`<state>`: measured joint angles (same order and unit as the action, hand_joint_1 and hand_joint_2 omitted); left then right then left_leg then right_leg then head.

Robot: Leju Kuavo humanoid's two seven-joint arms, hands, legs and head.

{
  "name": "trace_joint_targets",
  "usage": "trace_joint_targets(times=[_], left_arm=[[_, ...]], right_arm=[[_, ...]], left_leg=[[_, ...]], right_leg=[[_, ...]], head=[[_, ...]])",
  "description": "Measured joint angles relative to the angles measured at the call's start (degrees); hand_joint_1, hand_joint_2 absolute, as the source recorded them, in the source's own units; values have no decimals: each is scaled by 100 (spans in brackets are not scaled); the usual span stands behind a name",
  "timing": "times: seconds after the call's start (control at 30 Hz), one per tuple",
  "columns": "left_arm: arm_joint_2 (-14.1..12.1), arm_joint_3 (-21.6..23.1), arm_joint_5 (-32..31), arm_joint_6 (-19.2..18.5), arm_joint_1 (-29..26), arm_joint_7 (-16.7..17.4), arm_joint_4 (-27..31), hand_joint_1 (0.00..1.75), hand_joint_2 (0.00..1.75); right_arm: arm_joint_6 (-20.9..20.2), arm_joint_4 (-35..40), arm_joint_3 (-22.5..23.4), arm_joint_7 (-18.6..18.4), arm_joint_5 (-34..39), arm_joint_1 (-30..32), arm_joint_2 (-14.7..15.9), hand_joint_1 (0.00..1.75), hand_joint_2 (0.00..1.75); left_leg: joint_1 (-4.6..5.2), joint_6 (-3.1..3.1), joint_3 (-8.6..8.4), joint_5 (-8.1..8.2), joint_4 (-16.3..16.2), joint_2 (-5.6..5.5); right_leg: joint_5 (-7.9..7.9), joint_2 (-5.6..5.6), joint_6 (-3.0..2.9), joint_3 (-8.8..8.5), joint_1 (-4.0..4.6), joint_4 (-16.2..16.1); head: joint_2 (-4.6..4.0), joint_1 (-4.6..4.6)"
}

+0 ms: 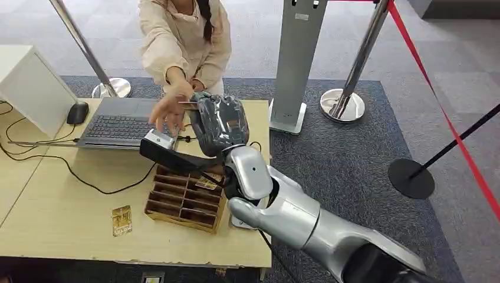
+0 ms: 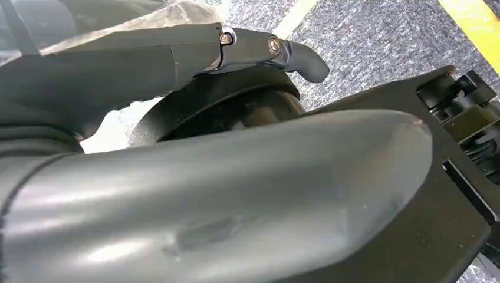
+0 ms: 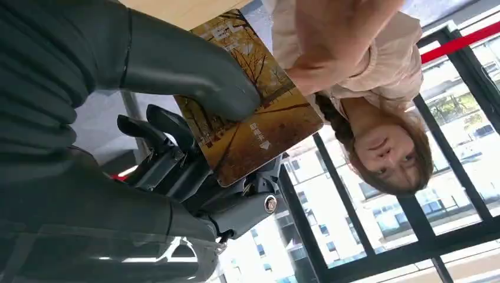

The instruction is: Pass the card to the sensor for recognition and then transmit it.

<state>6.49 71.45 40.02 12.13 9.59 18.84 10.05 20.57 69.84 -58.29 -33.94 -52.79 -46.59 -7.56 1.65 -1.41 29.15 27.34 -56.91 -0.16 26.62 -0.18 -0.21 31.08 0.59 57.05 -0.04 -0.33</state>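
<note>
Amber card: the card (image 3: 247, 106), printed with autumn trees, is pinched between thumb and fingers of the right hand (image 1: 219, 122), held above the far edge of the table (image 1: 59, 218).
Step in hand: judged, the handover; a person's hand (image 1: 171, 109) reaches in from 12 o'clock and is at or just beside the card's edge.
Doing it well: hold level and still, keep the free edge toward the person, and let go only once their grip looks firm; a card dropped here could fall toward the sensor (image 1: 162, 146) or the tray (image 1: 186, 197) below.
Left hand: the left hand (image 2: 236, 194) hangs over carpet; fingers apart or together, I cannot tell.
Spare card: a second card (image 1: 121, 220) lies at 9 o'clock from the tray.
Writing: white characters and a small arrow on the held card, too small to read.
</note>
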Motion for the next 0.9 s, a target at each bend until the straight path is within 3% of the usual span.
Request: trace_joint_targets(times=[0.27, 0.3, 0.33, 0.4, 0.7, 0.9], left_arm=[[0, 0, 18, 0, 1, 0, 0, 0, 0], [0, 0, 18, 0, 1, 0, 0, 0, 0], [0, 0, 20, 0, 1, 0, 0, 0, 0], [0, 0, 22, 0, 1, 0, 0, 0, 0], [7, 0, 33, 2, 3, 0, -2, 0, 0], [7, 0, 28, 2, 2, 0, -2, 0, 0]], right_arm=[[98, -182, -4, 11, 101, -118, -96, 175, 175], [116, -212, -9, 22, 112, -134, -116, 161, 175], [144, -232, -13, 50, 136, -138, -136, 140, 175], [214, -280, -24, 98, 155, -138, -171, 0, 175], [575, -405, -142, 369, 153, -100, -341, 0, 175], [544, -319, -179, 348, -37, -38, -367, 0, 175]], left_leg=[[0, 0, 1, 0, 0, 0], [0, 0, 0, 0, 0, 0], [0, 0, 1, 0, 0, 0], [0, 0, 1, 0, 0, 0], [0, 0, 0, 0, 0, 0], [0, 0, 1, 0, 0, 1]], right_leg=[[0, 0, 0, 1, 0, 0], [0, 0, 0, 0, 0, 0], [0, 0, 0, 0, 0, 0], [0, 0, 0, 1, 0, 0], [0, 0, 0, 1, 0, 0], [0, 0, 0, 1, 0, 0]], head=[[0, 2], [-2, 2], [0, 2], [0, 0], [0, 0], [0, 2]])
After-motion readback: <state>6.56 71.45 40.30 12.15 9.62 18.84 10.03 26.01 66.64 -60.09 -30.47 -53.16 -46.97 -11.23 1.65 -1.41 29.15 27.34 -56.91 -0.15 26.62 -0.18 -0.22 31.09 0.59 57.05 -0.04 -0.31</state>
